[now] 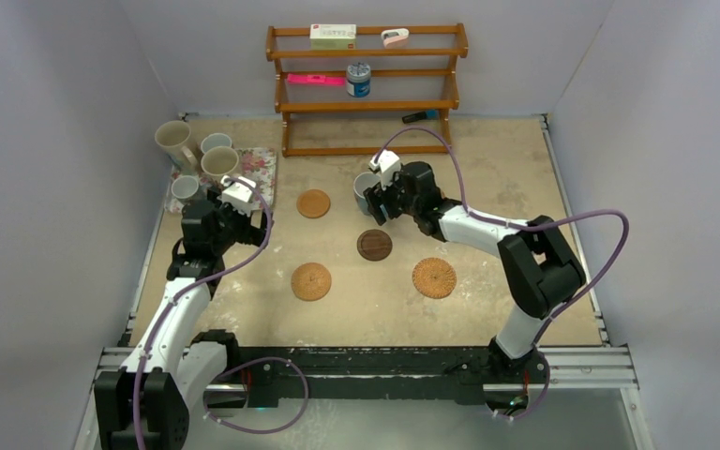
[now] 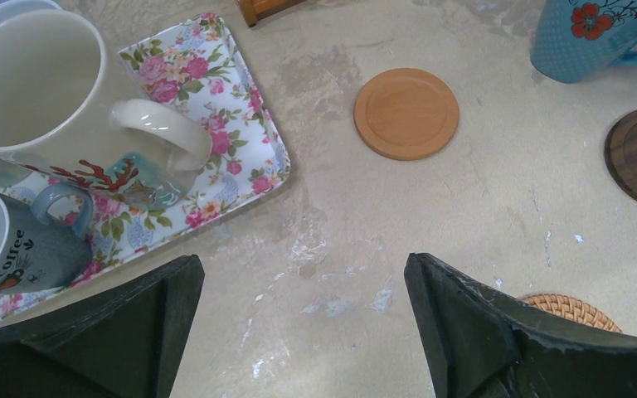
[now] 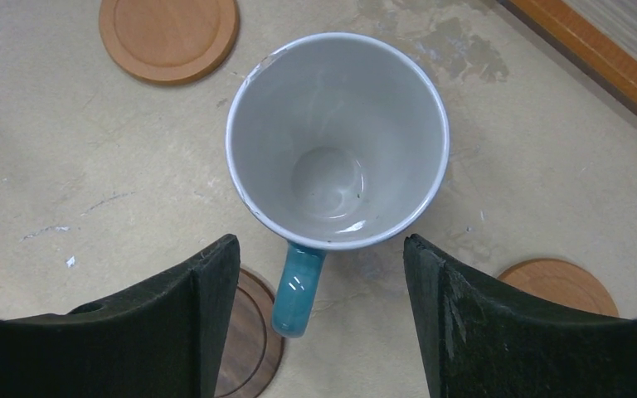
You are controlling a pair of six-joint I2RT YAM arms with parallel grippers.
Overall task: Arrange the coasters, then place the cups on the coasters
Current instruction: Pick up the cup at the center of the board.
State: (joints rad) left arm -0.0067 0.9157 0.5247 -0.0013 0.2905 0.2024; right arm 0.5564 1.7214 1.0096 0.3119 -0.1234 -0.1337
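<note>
A light blue cup (image 3: 337,141) stands upright on the table, its handle (image 3: 299,286) pointing toward my right gripper (image 3: 322,249). The jaws are open on either side of the handle, touching nothing. A dark wood coaster (image 3: 253,332) lies under the left finger, and smooth tan coasters (image 3: 168,37) (image 3: 560,282) lie on both sides. From above, two woven coasters (image 1: 310,281) (image 1: 433,277) lie nearer the arms. My left gripper (image 2: 303,269) hangs open over bare table beside the floral tray (image 2: 249,141). On the tray are a large cream cup (image 2: 41,91) and a small grey cup (image 2: 8,249).
A wooden shelf rack (image 1: 366,84) stands at the back wall, holding a tin can (image 1: 358,80) and a box. A dark marker (image 1: 420,116) lies by its right foot. Two more cups (image 1: 173,141) (image 1: 216,143) stand at the back left by the tray.
</note>
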